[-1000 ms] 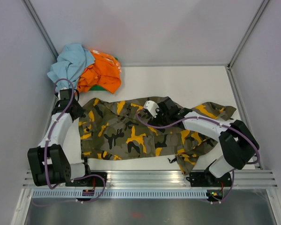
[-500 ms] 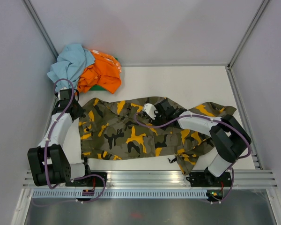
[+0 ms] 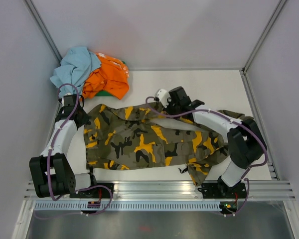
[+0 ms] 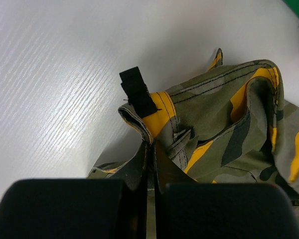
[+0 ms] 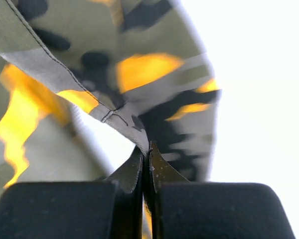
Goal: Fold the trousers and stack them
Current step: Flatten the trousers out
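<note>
The camouflage trousers (image 3: 139,142) lie spread across the table, waist end to the left and legs running right. My left gripper (image 3: 82,119) is shut on the waist corner at the left edge. In the left wrist view the cloth (image 4: 229,124) with its black tab is pinched between the fingertips (image 4: 151,149). My right gripper (image 3: 165,105) is shut on the inner seam of the trousers' far leg near the middle and holds it lifted. The right wrist view has a seamed fold (image 5: 89,50) clamped at the fingertips (image 5: 146,152).
A pile of other clothes sits in the back left corner: a light blue piece (image 3: 74,64) and an orange piece (image 3: 107,77) over something green. White walls close in the table on the left, the back and the right. The rail (image 3: 154,191) runs along the near edge.
My right gripper has shut on the inner seam of the trousers' far leg and moved toward the back wall, pulling the cloth up with it. The left gripper has stayed put, still gripping the waist.
</note>
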